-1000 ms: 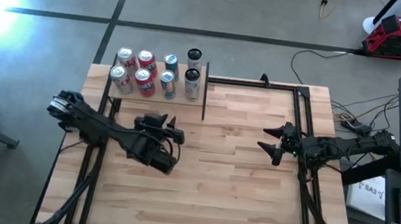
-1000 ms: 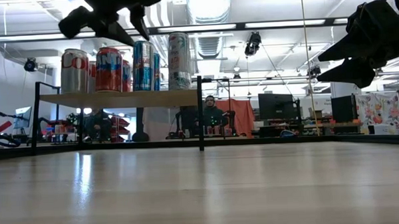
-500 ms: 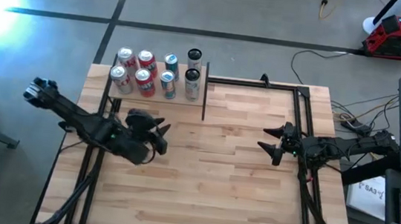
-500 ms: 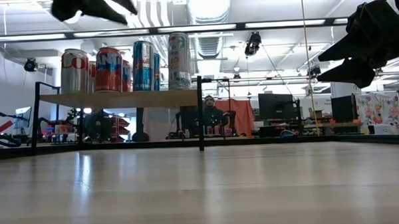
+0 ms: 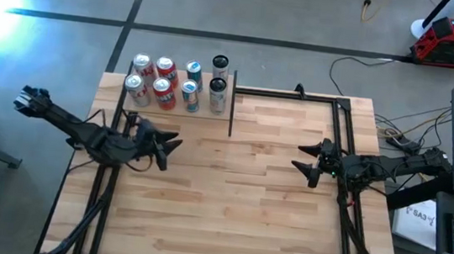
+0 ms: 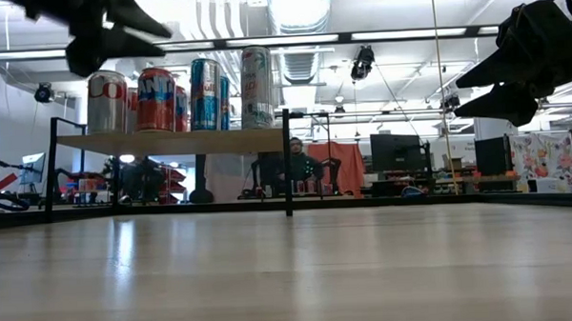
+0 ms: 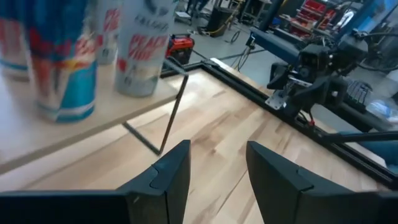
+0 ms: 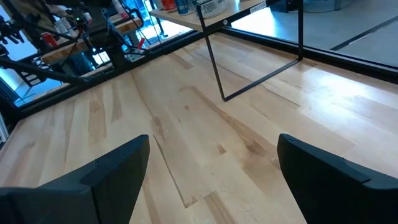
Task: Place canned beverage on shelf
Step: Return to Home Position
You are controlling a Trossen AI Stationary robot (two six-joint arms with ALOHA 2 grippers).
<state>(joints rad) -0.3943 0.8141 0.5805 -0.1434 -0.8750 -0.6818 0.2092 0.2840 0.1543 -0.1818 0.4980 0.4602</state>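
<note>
While R gripper [image 5: 306,162] waits over the table's [image 5: 242,222] right side, jaws spread wide, L gripper [image 5: 170,149] hangs high over the left side, just in front of the shelf [image 5: 176,108]. Its jaws are spread w/ nothing btwn them. Shelf stands at the table's far-left corner w/ eight cans [image 5: 164,82] upright on it in four pairs: silver, red, blue, white, left to right. Person [image 6: 296,158] shows in the room behind.
</note>
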